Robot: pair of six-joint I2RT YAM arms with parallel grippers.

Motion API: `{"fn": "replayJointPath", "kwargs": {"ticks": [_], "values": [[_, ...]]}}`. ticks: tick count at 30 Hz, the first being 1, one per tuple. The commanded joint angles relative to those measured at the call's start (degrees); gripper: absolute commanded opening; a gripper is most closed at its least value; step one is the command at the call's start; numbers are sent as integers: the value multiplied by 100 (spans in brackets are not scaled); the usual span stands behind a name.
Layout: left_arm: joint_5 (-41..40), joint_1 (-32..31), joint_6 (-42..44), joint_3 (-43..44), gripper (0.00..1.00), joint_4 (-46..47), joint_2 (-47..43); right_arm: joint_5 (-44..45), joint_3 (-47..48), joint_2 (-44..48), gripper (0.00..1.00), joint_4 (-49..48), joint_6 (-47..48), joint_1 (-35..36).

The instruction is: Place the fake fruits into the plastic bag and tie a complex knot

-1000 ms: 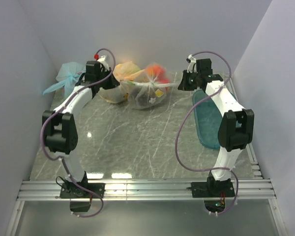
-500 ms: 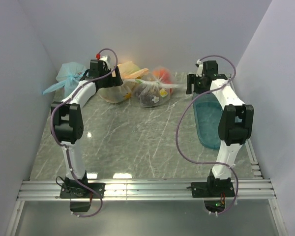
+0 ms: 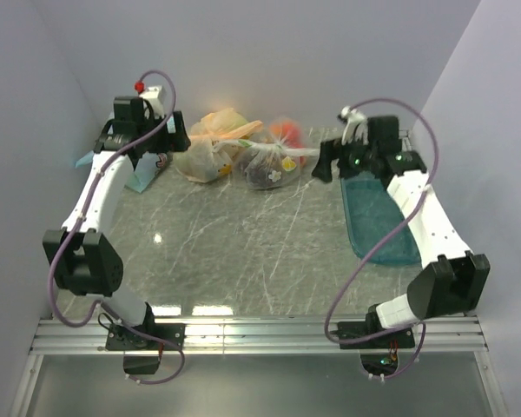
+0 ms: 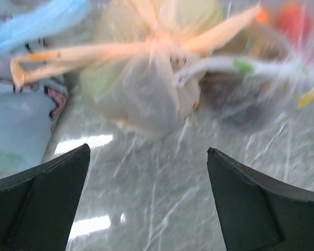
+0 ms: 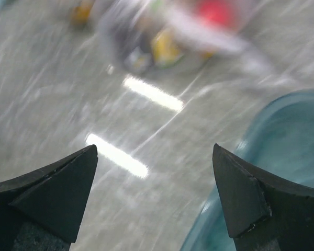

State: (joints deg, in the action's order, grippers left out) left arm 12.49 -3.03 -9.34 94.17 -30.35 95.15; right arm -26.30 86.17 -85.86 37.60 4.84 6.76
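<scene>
Clear plastic bag (image 3: 265, 163), just left of right gripper (image 3: 321, 163)

I see a grey marbled table (image 3: 243, 252) spread before me. At its far edge sits an orange-yellow bag (image 3: 207, 155), knotted on top with its tied ends sticking out sideways. A light blue bag (image 4: 21, 120) lies just left of it. A teal tray (image 3: 378, 217) lies along the table's right side.

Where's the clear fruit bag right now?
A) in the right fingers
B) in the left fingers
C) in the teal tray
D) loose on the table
D: the plastic bag lies on the table, left gripper and right gripper both open and empty.
</scene>
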Motion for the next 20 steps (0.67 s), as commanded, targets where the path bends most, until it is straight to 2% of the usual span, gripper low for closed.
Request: {"fn": "replayJointPath", "kwargs": {"ticks": [1, 3, 6, 9, 12, 20], "values": [[-229, -75, 617, -826, 99, -569, -531, -402, -1116, 350, 97, 169, 96, 351], [-256, -84, 688, -1415, 99, -516, -987, -716, -1400, 439, 98, 151, 78, 448], [-335, -154, 785, -2337, 99, -402, -1646, -718, -2024, 702, 98, -146, 113, 650], [-440, -312, 829, -3243, 99, -191, -2237, -254, -2534, 870, 98, -472, 175, 1053], [-589, -532, 873, -3860, 99, 72, -2641, -129, -2833, 808, 99, -753, 61, 1160], [-669, -655, 697, -4214, 100, 284, -2958, 213, -3159, 1107, 99, -1027, -45, 1415]]}}
